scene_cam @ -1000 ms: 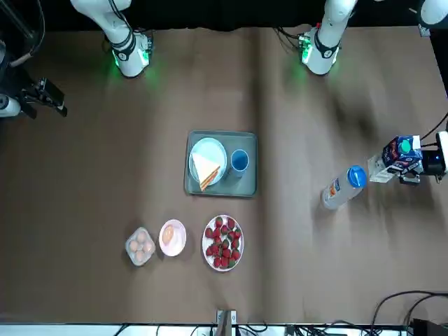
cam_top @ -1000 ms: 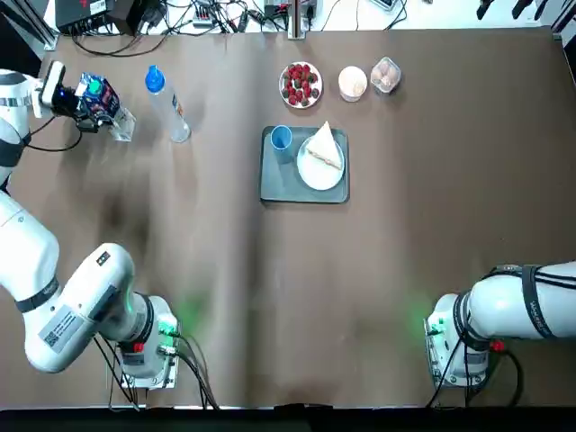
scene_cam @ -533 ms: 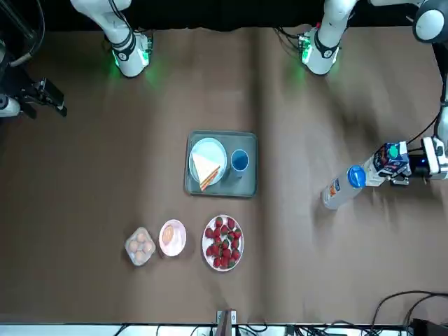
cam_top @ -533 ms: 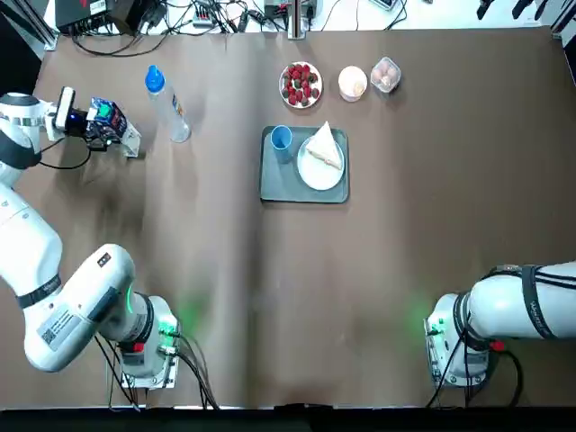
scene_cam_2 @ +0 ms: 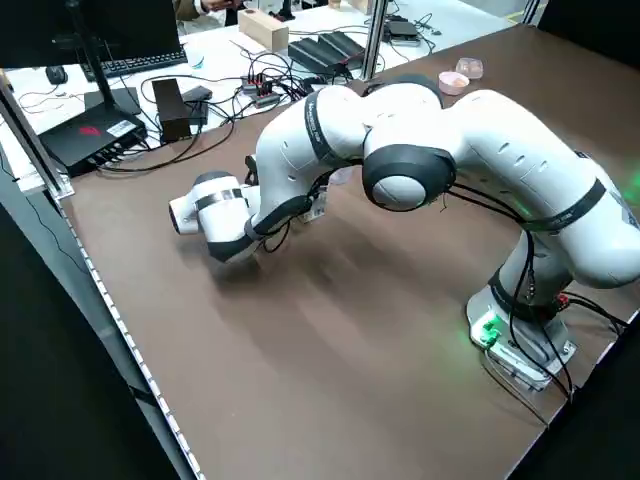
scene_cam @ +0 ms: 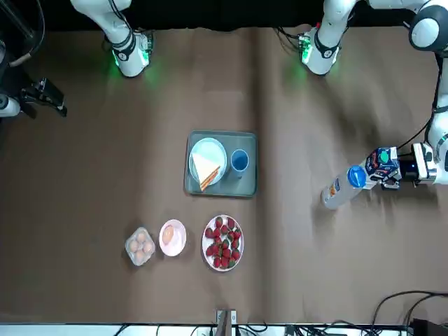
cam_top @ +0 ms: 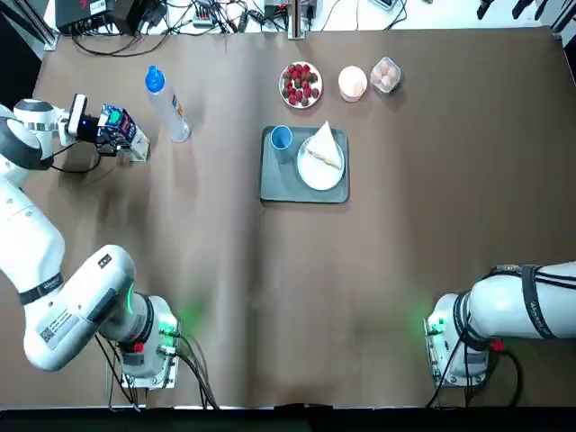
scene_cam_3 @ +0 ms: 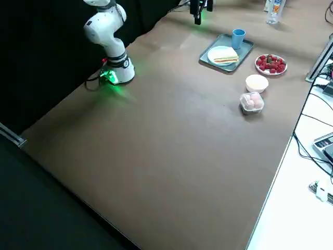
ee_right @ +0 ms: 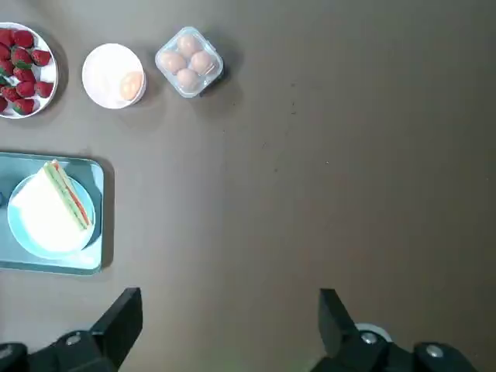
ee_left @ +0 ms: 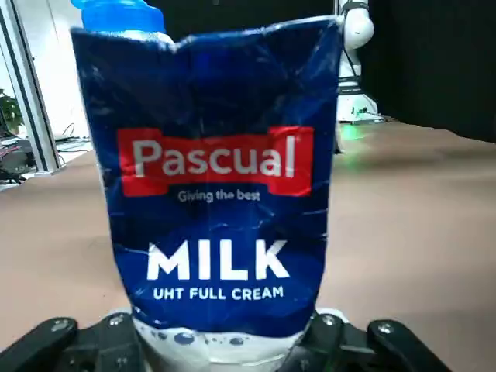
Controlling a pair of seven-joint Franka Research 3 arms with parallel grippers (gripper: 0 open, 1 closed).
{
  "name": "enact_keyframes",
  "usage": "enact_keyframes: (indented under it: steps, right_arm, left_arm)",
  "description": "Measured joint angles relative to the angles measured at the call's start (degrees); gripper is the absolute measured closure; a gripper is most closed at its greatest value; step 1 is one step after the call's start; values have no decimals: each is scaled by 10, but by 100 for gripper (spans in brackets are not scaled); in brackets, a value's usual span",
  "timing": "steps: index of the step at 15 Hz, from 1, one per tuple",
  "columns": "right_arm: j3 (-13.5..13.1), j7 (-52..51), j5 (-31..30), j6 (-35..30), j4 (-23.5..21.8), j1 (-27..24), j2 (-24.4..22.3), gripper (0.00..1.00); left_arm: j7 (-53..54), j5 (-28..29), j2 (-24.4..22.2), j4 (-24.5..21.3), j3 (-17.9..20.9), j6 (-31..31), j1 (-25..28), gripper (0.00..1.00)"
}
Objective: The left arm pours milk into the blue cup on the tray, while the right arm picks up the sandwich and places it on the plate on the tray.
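Left claw is at the far left of the tabletop, clenched around the milk carton, fingers on both sides. The carton's cap faces the overhead camera; carton judged roughly upright.

Change over the last second: carton and claw come down toward the tabletop, with hardly any sideways shift. The carton now shows just beside the water bottle overhead; whether they touch, cannot tell. Bottle has not moved.

Unchanged: tray near the middle, blue cup on its left part, plate on its right. The sandwich lies on the plate, so the right arm's share looks done. Right claw is released, fingers well apart with nothing between them, held off toward the right side of the tabletop, well apart from the tray.

Meaning: the left arm seems to be setting the carton down on the table. Carton is well apart from the cup; no pour under way. Milk level in the cup: cannot tell.

Next, likely: open the left claw and let go of the carton beside the bottle. Risks: knocking the bottle or squeezing the soft-looking carton.
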Motion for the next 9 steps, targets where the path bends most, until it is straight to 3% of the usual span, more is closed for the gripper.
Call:
enact_keyframes:
  steps: [1,3,5,7,9]
  right_arm:
    - [0,0,0,0,0,0,0,0]
    - [0,0,0,0,0,0,0,0]
    - [0,0,0,0,0,-1,0,0]
    - [0,0,0,0,0,-1,0,0]
    - [0,0,0,0,0,-1,0,0]
  left_arm:
    - [0,0,0,0,0,0,0,38]
    - [0,0,0,1,1,0,1,22]
    - [0,0,0,3,3,0,3,19]
    - [-1,0,0,7,7,12,5,3]
    - [-1,0,0,10,13,19,6,0]
